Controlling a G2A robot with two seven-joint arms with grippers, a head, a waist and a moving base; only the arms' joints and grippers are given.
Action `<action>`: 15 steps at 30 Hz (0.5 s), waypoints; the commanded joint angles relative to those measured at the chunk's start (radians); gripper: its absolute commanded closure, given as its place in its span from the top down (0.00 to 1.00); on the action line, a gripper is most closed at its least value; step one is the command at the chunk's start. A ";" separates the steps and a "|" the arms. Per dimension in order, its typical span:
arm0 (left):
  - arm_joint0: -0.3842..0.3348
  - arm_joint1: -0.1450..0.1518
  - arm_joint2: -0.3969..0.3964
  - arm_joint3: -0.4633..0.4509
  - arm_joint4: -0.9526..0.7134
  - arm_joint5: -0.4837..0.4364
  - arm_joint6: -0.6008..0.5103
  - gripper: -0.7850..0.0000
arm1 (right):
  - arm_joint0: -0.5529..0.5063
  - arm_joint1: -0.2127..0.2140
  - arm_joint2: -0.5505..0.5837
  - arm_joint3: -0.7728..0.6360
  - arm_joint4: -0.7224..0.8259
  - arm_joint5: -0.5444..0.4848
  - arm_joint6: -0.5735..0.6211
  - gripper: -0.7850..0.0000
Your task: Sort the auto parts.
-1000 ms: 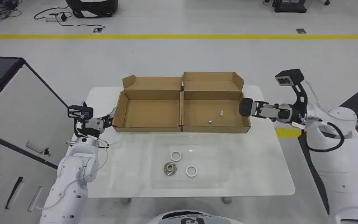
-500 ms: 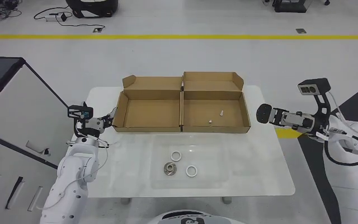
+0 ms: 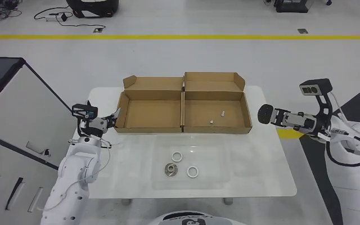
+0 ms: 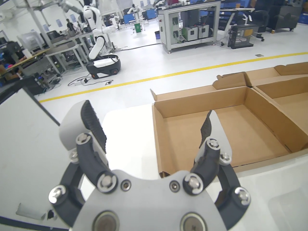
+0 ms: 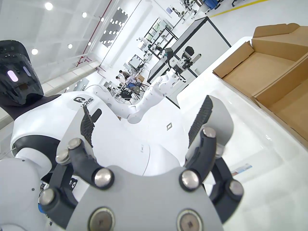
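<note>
The left gripper [image 4: 148, 111] is being held wide open with nothing in it, just beside the left wall of the left box [image 3: 152, 115]. The right gripper [image 5: 146, 105] is being held wide open too, with nothing in it. It is being kept by the right edge of the table [image 3: 259, 169], to the right of the right box [image 3: 230, 121].

Three parts are being left waiting on the near middle of the table. There is a white ring [image 3: 176, 156], a second white ring [image 3: 192, 171] to its right and nearer, and a metal part [image 3: 170, 168] just left of the second ring. All three are lying flat and close together. Two small white bits [image 3: 223, 112] are lying in the right box.

The next move is being decided by where these parts lie. From the left gripper they are being found to the right and nearer. From the right gripper they are being found to the left and nearer. Both grippers are well apart from them. The left gripper is being judged a little closer, above all to the metal part. The rings are round, so no long side is needing to be lined up.
</note>
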 commanded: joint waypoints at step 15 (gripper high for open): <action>-0.215 0.021 0.145 -0.302 0.037 -0.463 -0.699 1.00 | 0.000 0.000 0.000 0.000 0.000 0.000 0.000 1.00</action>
